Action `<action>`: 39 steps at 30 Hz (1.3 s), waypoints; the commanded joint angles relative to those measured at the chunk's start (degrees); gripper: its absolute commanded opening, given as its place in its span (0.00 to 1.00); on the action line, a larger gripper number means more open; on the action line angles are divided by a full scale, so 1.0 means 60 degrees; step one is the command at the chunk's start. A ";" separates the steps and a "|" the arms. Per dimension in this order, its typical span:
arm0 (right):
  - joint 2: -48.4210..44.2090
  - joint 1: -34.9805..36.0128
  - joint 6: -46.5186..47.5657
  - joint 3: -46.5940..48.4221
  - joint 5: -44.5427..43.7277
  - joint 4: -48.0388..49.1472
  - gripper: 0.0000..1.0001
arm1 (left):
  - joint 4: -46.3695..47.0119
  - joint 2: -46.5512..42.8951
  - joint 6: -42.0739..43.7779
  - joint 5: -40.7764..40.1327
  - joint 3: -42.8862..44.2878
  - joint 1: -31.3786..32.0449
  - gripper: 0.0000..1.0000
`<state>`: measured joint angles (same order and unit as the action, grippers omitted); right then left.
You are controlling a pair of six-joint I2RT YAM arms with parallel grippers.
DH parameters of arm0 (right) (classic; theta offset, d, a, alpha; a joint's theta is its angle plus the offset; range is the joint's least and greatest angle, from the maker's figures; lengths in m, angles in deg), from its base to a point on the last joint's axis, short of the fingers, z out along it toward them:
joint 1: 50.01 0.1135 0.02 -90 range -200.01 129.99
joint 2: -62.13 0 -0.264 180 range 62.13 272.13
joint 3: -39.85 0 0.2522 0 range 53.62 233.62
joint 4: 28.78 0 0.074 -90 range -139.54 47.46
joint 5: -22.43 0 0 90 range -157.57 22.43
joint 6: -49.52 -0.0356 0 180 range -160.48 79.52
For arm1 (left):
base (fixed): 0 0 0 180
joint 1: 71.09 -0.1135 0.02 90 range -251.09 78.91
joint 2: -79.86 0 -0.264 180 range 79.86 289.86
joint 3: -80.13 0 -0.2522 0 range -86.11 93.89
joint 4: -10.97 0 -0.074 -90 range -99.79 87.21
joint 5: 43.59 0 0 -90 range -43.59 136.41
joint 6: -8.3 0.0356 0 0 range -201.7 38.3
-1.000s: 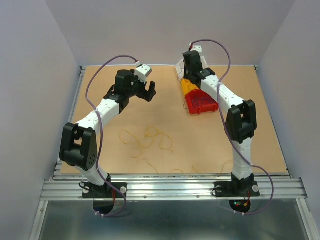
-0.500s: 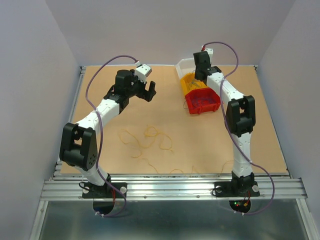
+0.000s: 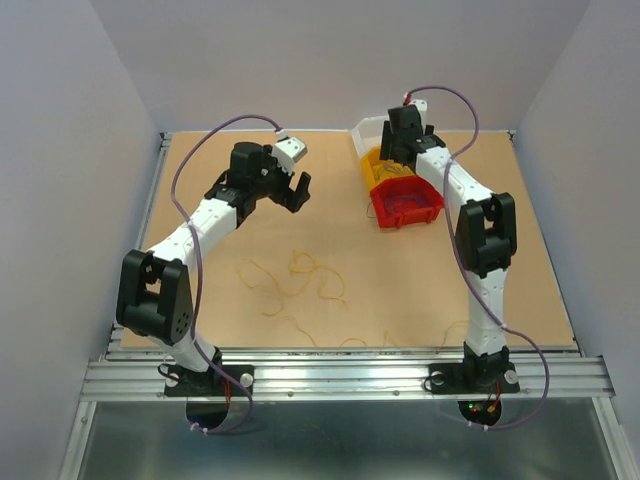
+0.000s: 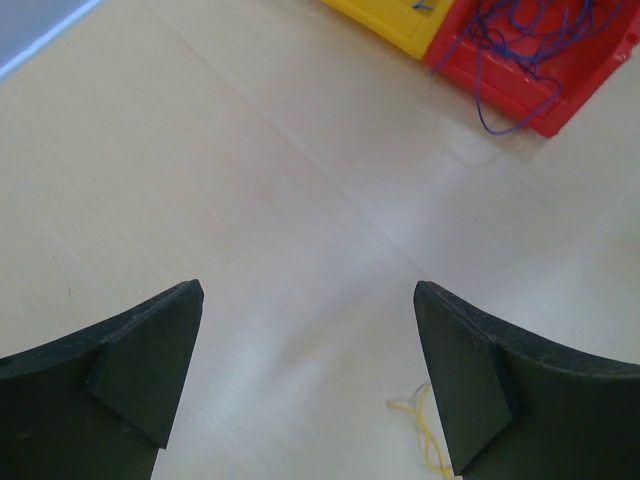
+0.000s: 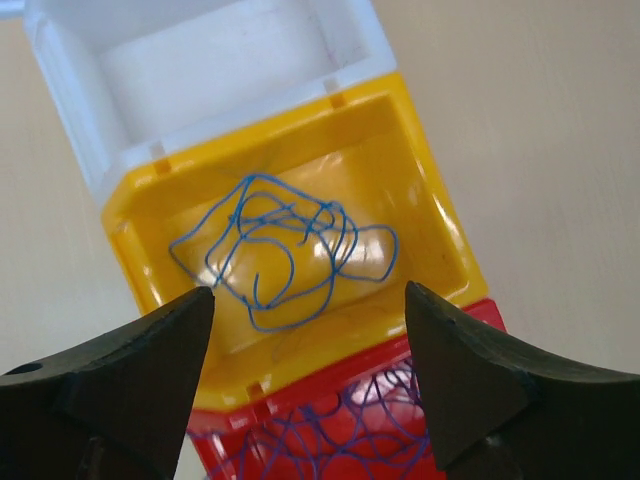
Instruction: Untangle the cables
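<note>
Thin yellow cables (image 3: 300,275) lie in loose loops on the table in front of the arms; one end (image 4: 425,428) shows by my left fingers. A blue cable (image 5: 280,250) is coiled inside the yellow bin (image 5: 440,245). Purple cables (image 5: 370,420) fill the red bin (image 3: 405,203), and one loop hangs over its rim (image 4: 500,100). My right gripper (image 5: 308,292) hovers open above the yellow bin, holding nothing. My left gripper (image 4: 308,290) hangs open over bare table, left of the bins and behind the yellow cables (image 3: 297,185).
Three bins stand in a row at the back right: white (image 5: 200,60) and empty, then yellow (image 3: 378,168), then red. A metal rail (image 3: 340,375) runs along the near edge with both arm bases on it. Grey walls close in the sides.
My right gripper has gone from shut to open and shifted a little to the right above the bins. The left gripper has turned slightly and stayed open.
</note>
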<state>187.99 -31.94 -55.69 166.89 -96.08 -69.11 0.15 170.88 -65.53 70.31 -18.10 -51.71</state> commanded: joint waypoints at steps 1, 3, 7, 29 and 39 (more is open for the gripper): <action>-0.1960 0.0109 0.0656 -0.1950 0.2310 0.0413 0.82 | -0.1571 -0.0989 0.1478 0.0689 0.0020 0.0008 0.98; -0.2970 0.0240 0.1430 -0.3140 0.3632 0.0735 0.82 | -0.1444 -0.1575 0.1685 0.0384 -0.0753 -0.0007 0.98; -0.4627 0.1218 0.2445 -0.6286 0.5540 0.1700 0.87 | -0.0712 -0.2732 0.1220 -0.0145 -0.1679 -0.0284 0.99; -0.3576 0.4709 0.3515 -0.6942 0.5807 0.2172 0.94 | 0.1224 -0.3643 -0.0306 0.0469 -0.2692 -0.2687 0.99; -0.2345 0.5060 0.3705 -0.6033 0.5427 0.1426 0.70 | 0.1253 -0.3628 -0.0306 0.0543 -0.2707 -0.2731 0.99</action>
<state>172.71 -2.63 -34.62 126.78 -61.40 -58.44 4.76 149.59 -66.91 72.09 -34.12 -67.73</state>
